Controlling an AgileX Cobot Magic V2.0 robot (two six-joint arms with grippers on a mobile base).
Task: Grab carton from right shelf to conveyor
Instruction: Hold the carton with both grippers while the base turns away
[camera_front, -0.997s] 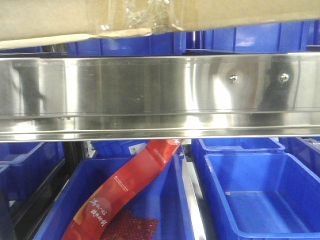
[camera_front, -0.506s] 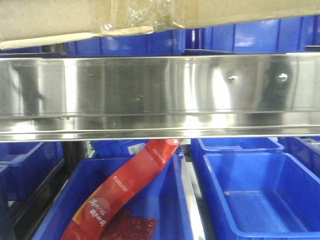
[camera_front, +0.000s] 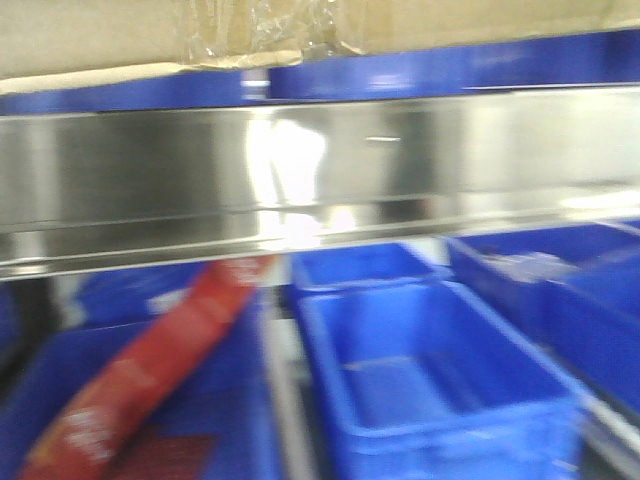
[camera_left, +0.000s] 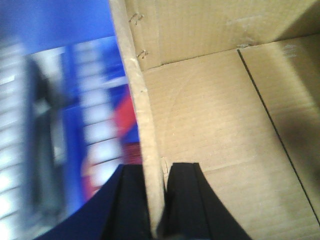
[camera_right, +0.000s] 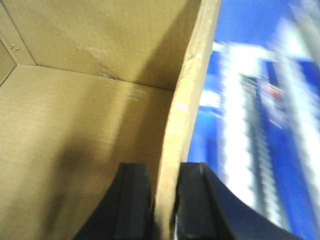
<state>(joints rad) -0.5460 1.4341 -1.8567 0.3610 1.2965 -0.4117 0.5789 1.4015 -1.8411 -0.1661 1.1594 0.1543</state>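
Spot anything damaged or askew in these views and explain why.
The clear tape along the lower edge of the carton is wrinkled and peeling loose. Below the shelf rail, a red packet leans slantwise instead of lying flat.

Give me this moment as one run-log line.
left gripper: shut on carton side wall | right gripper: shut on opposite wall | carton: open-topped, above steel shelf rail | conveyor: not in view

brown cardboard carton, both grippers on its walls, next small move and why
Probably draw it back clear of the shiny steel shelf rail: the left gripper and right gripper each pinch a wall of the brown cardboard carton, whose base shows above that rail.
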